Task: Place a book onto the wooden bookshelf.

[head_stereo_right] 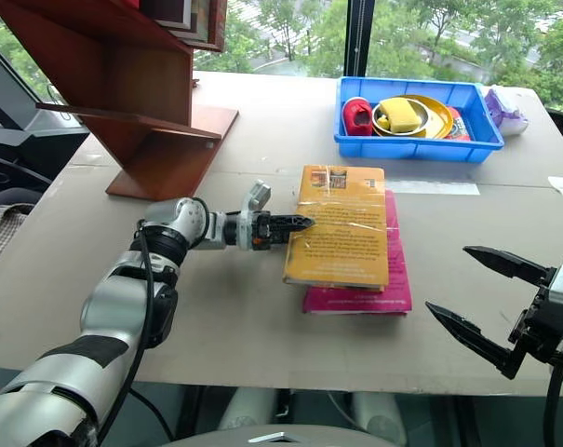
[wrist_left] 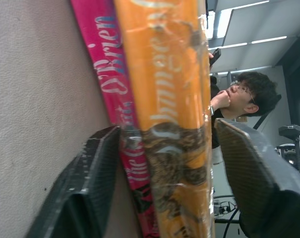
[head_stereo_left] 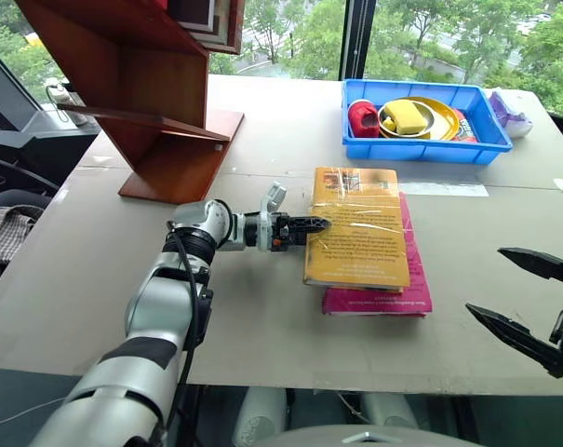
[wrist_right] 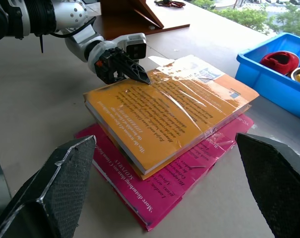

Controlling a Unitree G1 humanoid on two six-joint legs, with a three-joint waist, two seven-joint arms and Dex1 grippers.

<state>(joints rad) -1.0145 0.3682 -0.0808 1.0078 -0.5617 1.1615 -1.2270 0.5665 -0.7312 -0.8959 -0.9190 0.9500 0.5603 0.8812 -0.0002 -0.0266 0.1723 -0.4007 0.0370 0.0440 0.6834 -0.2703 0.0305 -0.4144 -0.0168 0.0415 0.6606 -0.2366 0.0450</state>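
The yellow-orange book (head_stereo_left: 357, 228), wrapped in glossy plastic, lies on top of a magenta-pink book (head_stereo_left: 379, 300) in the middle of the table. My left gripper (head_stereo_left: 316, 224) reaches level to its spine edge and is closing on the book (wrist_left: 172, 124): one finger (wrist_right: 138, 74) rests on the top cover, the other finger (wrist_left: 90, 183) sits low at the pink spine. My right gripper (head_stereo_left: 528, 298) hangs open and empty to the right of the books, near the table's front edge. The reddish-brown wooden bookshelf (head_stereo_left: 160, 121) stands at the far left.
A blue plastic tray (head_stereo_left: 421, 149) with a yellow plate and a red item sits at the back right. A purple-and-white bag (head_stereo_left: 509, 114) lies beside it. A person (wrist_left: 244, 94) shows beyond the table in the left wrist view.
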